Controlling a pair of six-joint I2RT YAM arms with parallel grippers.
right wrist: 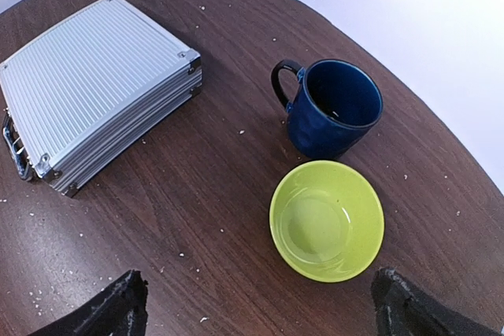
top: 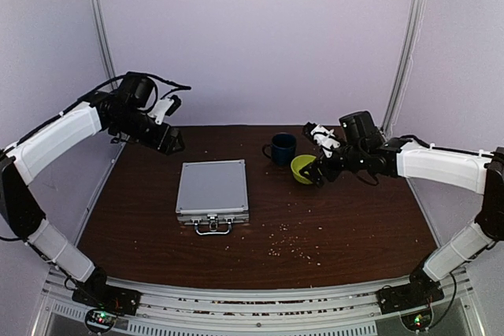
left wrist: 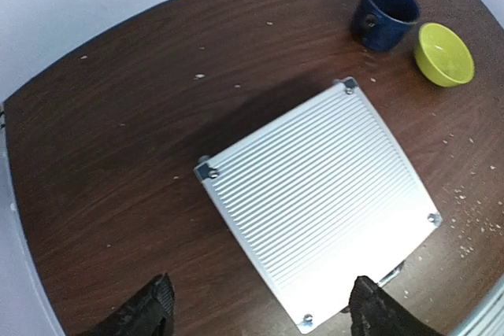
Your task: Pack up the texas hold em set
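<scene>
Where the table (top: 370,226) has its far left corner, the left gripper (top: 172,141) hangs in the air above the dark wood, tilted down toward the middle. Its jaws stand wide, and its two black fingers (left wrist: 150,312) have nothing between them.

Just to the right of this gripper, a little left of the table's middle, lies the silver case (top: 211,186). It lies flat with the ribbed lid shut, and its handle (top: 213,227) turns toward the near edge of the table. Seen from the left wrist, the case is below the fingers and apart from them. Small pale crumbs (top: 293,251) are scattered on the wood to the right of the handle, between the case and the near right corner.

Further right, near the far edge, stands a dark blue mug (top: 281,147), upright, with its ear pointing left toward the case. A yellow-green bowl (top: 302,168) sits just beside the mug, on its right and a little closer to the near edge; whether the two touch I cannot tell.

The right gripper (top: 316,172) hovers at the right side of the bowl, above the table. Its jaws also stand wide and hold nothing, and in the wrist view the bowl and the mug lie in front of them.
</scene>
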